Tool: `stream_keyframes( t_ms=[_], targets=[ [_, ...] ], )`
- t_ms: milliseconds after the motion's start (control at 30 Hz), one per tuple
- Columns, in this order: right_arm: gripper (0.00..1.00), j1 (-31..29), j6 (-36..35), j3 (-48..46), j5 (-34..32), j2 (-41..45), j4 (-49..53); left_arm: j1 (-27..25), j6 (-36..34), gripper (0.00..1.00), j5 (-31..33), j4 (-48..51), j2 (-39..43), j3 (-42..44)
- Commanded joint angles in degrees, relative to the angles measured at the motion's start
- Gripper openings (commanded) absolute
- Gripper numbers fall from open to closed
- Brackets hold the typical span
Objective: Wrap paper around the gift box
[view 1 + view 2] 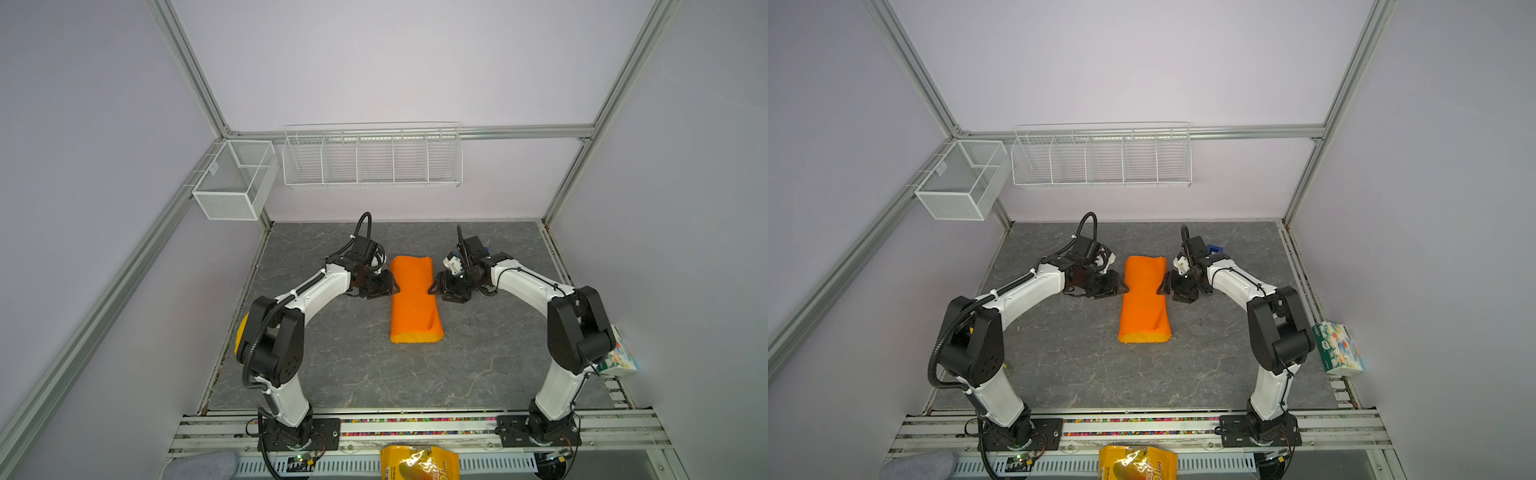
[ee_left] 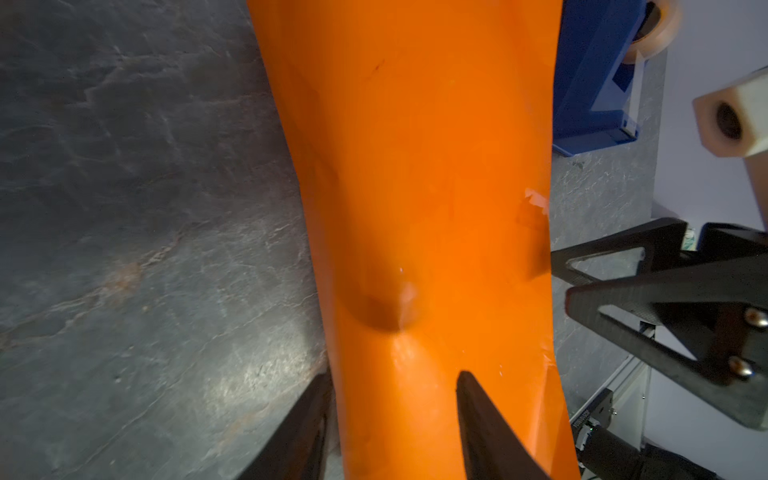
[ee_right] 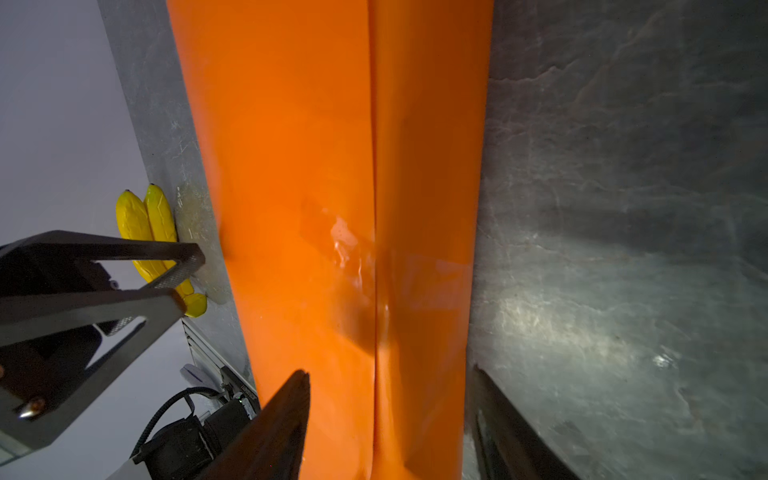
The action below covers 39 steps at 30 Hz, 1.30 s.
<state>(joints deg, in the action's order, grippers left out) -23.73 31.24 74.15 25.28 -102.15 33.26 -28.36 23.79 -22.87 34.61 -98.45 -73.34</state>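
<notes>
We see the paper [image 1: 415, 303] mid-table [image 1: 332, 365], folded over itself into a long flat bundle running from the near side toward the back wall, with its near end open. No view shows the gift box, and we can't tell whether it's inside the fold. The bundle narrows at its waist, which is where both arms meet it. The left gripper [image 1: 395, 286] sits at the bundle's left edge. In the left wrist view its fingers [image 2: 482, 428] stand apart, one just beside the paper's edge and the other lying over the orange surface. We can't tell whether it's clamping the paper or only straddling it. The right gripper [image 1: 431, 289] is at the opposite edge, facing the left one across the waist. In the right wrist view its jaws are spread: one finger is over the paper, the other is off the edge with a sliver of table between it and the orange. We read it as released, holding nothing. That view also shows a lengthwise overlap seam [image 3: 374, 124] with a shiny clear patch [image 3: 345, 249] across it. The blue tape dispenser [image 1: 1212, 248] stands just past the right arm's wrist, toward the back wall. The bananas [image 3: 149, 232] lie at the table's left edge, the tissue box [image 1: 1339, 349] sits off its right edge, and the yellow snack bag [image 1: 419, 463] lies in front of the arm bases.
</notes>
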Motion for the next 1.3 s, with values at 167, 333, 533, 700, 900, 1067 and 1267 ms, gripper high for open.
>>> stream_keyframes(
  t_ms=[167,333,533,700,900,1067,1267],
  targets=[
    [0.83,-4.90,-1.52,-8.14,-8.12,10.38,-1.68,-3.51,0.34,0.53,4.91,-4.83,9.24,10.82],
    [0.86,-8.30,-0.24,-10.26,-12.16,10.77,-2.96,-5.16,2.81,0.65,5.65,-10.25,11.20,16.65],
    [0.85,-10.16,1.47,-13.11,-13.81,9.27,-6.53,-6.97,3.73,0.70,7.23,-14.19,9.92,19.14],
    [0.83,-10.66,2.66,-15.58,-15.58,8.13,-9.78,-7.02,4.51,0.67,7.83,-16.61,8.25,20.69],
    [0.77,-11.25,3.91,-19.30,-18.56,7.70,-14.98,-7.06,6.00,0.64,9.38,-20.20,6.81,22.61],
    [0.71,-12.09,3.85,-22.62,-21.75,7.65,-21.93,-7.06,6.18,0.63,10.31,-22.07,5.52,23.13],
    [0.67,-13.77,3.13,-26.80,-25.54,8.42,-29.21,-7.06,6.45,0.58,10.76,-24.08,3.38,23.59]
  ],
)
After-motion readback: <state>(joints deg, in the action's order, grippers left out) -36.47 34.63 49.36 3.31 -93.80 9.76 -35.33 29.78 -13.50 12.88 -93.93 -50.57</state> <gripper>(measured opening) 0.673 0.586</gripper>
